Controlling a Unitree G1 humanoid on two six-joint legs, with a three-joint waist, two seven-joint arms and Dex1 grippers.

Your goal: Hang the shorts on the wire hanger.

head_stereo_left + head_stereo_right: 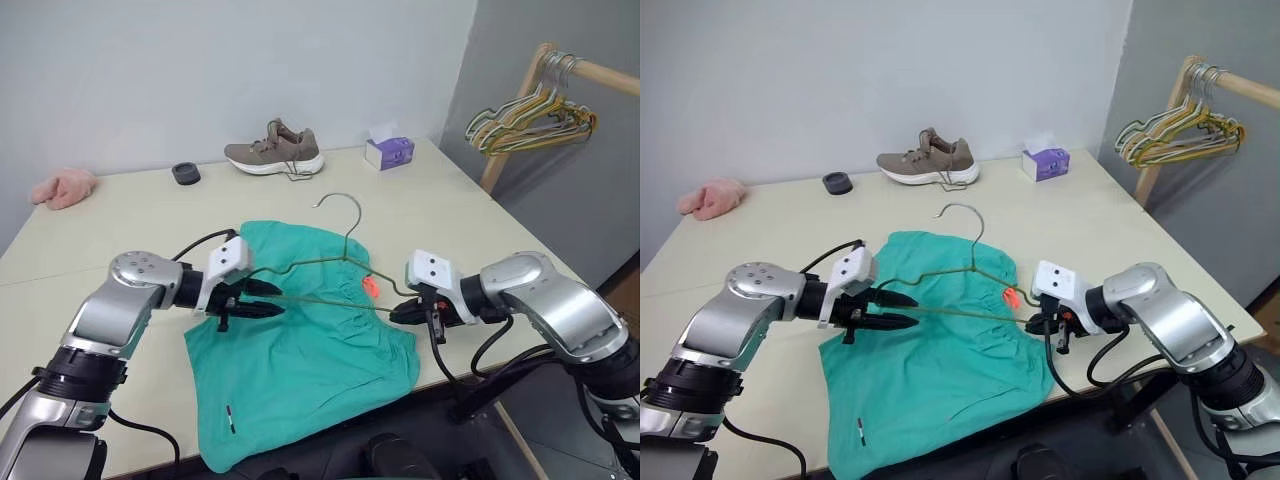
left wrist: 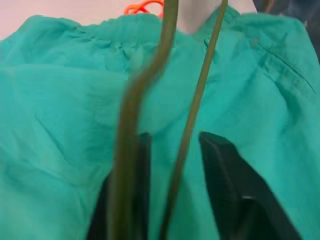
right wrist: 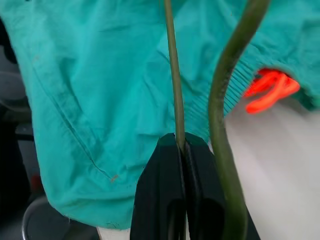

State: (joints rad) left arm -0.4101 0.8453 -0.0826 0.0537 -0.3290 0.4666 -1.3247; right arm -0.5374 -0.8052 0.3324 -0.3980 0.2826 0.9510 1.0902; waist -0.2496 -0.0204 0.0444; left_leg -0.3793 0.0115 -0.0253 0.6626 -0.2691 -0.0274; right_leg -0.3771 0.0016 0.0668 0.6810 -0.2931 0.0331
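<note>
Your right tool (image 1: 400, 313) pinches the hanger (image 1: 330, 270) above the shorts (image 1: 300, 350) while the left tool (image 1: 262, 300) stands open around its other end; next, thread the shorts through.

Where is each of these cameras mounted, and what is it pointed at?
Left eye, right eye: on the head, looking down over both arms at the table, shorts and wire hanger.
Left wrist: on the left arm, along its open left end effector, hanger wires running between the fingers.
Right wrist: on the right arm, along its right end effector, shut on one hanger wire.
Shared: all show the shorts and hanger; both wrist views catch the orange tag.
</note>
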